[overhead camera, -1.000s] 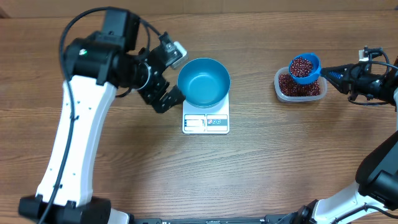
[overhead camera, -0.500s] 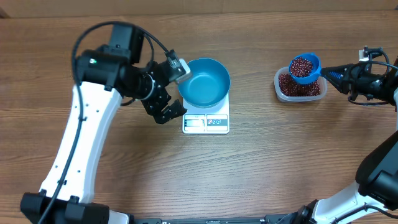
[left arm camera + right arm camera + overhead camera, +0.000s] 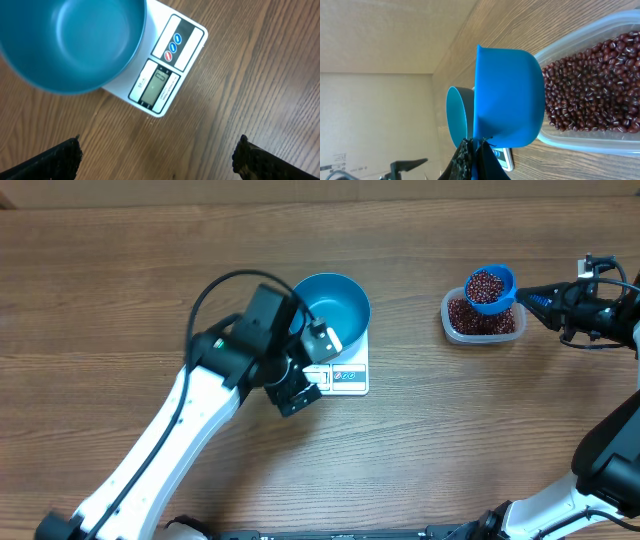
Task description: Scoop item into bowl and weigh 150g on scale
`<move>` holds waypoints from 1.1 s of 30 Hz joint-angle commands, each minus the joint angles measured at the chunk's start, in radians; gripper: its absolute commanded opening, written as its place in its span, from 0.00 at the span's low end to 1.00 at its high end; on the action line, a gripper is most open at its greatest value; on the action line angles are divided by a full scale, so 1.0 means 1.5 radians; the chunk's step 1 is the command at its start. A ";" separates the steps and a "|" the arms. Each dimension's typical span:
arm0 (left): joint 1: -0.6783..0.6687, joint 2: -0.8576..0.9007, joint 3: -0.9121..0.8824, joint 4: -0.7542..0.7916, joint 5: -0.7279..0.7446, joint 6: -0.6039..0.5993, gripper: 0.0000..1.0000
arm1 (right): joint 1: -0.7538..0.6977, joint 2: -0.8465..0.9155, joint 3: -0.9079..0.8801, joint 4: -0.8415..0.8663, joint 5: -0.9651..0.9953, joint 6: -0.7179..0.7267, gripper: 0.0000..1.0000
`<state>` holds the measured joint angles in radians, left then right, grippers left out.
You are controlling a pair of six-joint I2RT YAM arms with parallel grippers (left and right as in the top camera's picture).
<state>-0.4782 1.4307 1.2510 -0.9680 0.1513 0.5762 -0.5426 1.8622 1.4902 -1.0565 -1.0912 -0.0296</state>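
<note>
Teal bowl (image 3: 338,305) sits on scale (image 3: 349,377); beans (image 3: 486,285) fill scoop (image 3: 507,97).

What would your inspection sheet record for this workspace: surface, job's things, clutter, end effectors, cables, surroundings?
Surface: wooden table, bare grain.
Job's things: teal bowl empty, sitting on white scale; beans in clear tub and filling blue scoop held over it.
Clutter: nothing seen.
End effectors: left end effector open, near the scale's display; right end effector shut on scoop handle.
Cables: black cable loops over left arm.
Surroundings: pale wall beyond table.
</note>
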 commanded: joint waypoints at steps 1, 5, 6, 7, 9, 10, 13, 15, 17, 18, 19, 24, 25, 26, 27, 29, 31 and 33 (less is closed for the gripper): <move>0.001 -0.072 -0.043 0.014 -0.001 -0.021 1.00 | 0.001 0.003 -0.003 0.005 -0.015 -0.003 0.04; 0.001 -0.123 -0.068 0.032 0.016 -0.023 1.00 | 0.001 0.003 -0.003 0.005 -0.016 -0.002 0.04; 0.001 -0.128 -0.072 0.036 0.023 -0.023 1.00 | 0.002 0.003 -0.003 0.005 -0.016 -0.001 0.04; 0.002 -0.131 -0.076 0.040 0.027 -0.023 1.00 | 0.003 0.003 -0.003 0.004 -0.016 -0.001 0.04; 0.004 -0.129 -0.079 0.056 0.027 -0.042 1.00 | 0.003 0.003 -0.003 0.004 -0.016 -0.001 0.04; 0.009 -0.128 -0.079 0.062 0.028 -0.046 1.00 | 0.003 0.003 -0.003 0.004 -0.016 -0.001 0.04; 0.030 -0.121 -0.079 0.085 0.052 -0.051 1.00 | 0.003 0.003 -0.003 0.002 -0.016 -0.001 0.04; 0.046 -0.117 -0.079 0.093 0.066 -0.051 0.99 | 0.003 0.003 -0.003 0.003 -0.016 -0.001 0.04; 0.063 -0.117 -0.079 0.084 0.077 -0.050 1.00 | 0.003 0.003 -0.003 0.005 -0.016 -0.001 0.04; 0.065 -0.117 -0.079 0.077 0.077 -0.042 0.99 | 0.003 0.003 -0.003 0.005 -0.016 -0.001 0.04; 0.064 -0.117 -0.079 0.069 0.077 -0.034 1.00 | 0.003 0.003 -0.003 0.007 -0.016 -0.001 0.04; 0.064 -0.117 -0.079 0.013 0.091 0.041 0.99 | 0.003 0.003 -0.003 0.009 -0.016 -0.001 0.04; 0.064 -0.117 -0.079 0.006 0.094 0.045 0.99 | 0.003 0.003 -0.003 0.008 -0.016 -0.001 0.04; 0.064 -0.117 -0.079 -0.002 0.097 0.048 1.00 | 0.003 0.003 -0.003 0.008 -0.016 -0.001 0.04; 0.064 -0.116 -0.079 -0.006 0.104 0.048 1.00 | 0.003 0.003 -0.003 0.008 -0.016 -0.001 0.04; 0.064 -0.116 -0.079 -0.008 0.115 0.048 0.99 | 0.003 0.003 -0.003 0.007 -0.016 -0.001 0.04; 0.064 -0.116 -0.079 -0.008 0.114 0.048 1.00 | 0.003 0.003 -0.003 0.007 -0.016 -0.001 0.04; 0.064 -0.116 -0.079 -0.008 0.113 0.048 0.99 | 0.003 0.003 -0.003 0.007 -0.016 -0.001 0.04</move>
<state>-0.3843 1.2484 1.1381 -0.9771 0.2897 0.6186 -0.5423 1.8622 1.4902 -1.0481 -1.0912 -0.0288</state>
